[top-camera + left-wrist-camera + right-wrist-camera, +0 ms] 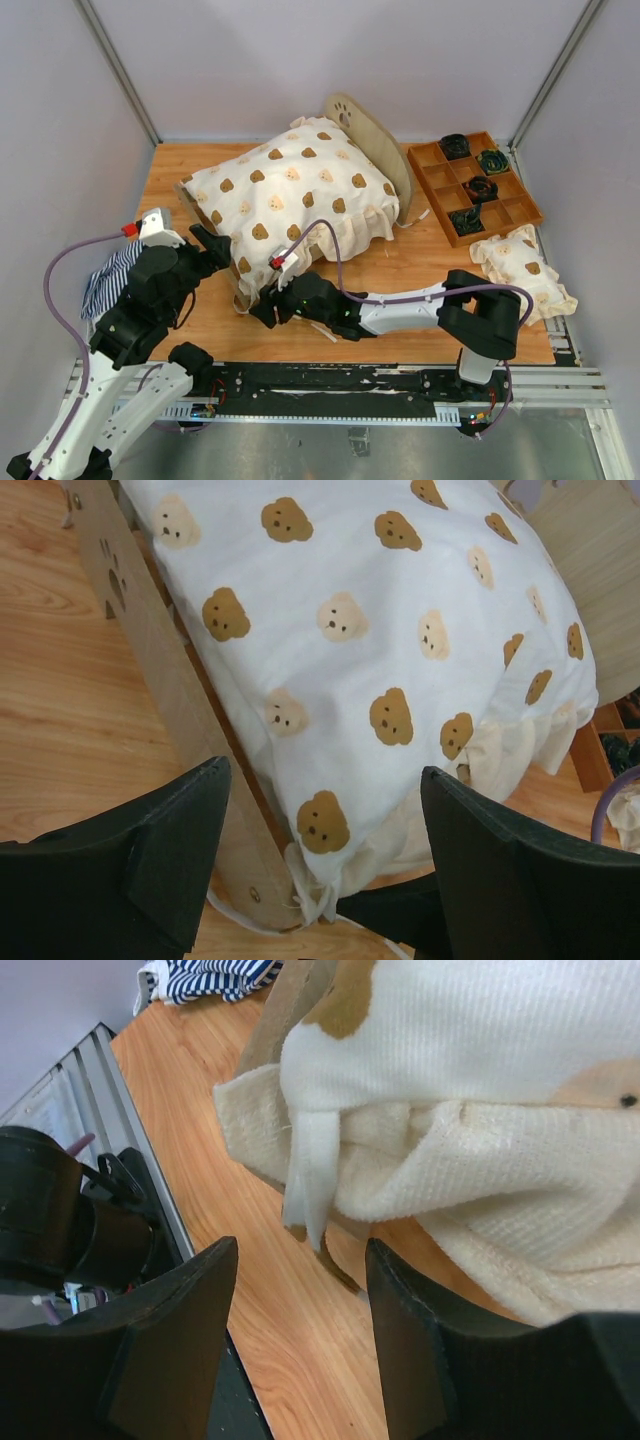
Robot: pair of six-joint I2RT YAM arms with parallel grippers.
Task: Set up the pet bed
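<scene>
A crumpled navy-and-white striped cloth lies at the left edge of the bench, partly under the left arm. The left hand hovers just beside the near left corner of the pet bed. Its fingers stand well apart with nothing clamped between them.

The pet bed sits in the middle of the bench, nearer the far edge and set at a slant. Its frame is light plywood. A low end board with a small paw-print cutout faces the left hand, and a taller rounded headboard with a paw cutout near its top rises at the far right end.

A puffy white cover printed with brown and tan bear faces is heaped over the whole bed. Its cream frilled hem spills over the near side, and a white tie string hangs from it.

The right hand is low over the bench just beside that hanging hem. Its fingers are spread apart and hold nothing.

A brown wooden tray of square compartments, some holding dark objects, sits at the far right corner. A small pillow in the same bear print lies just beside it, by the right edge.
</scene>
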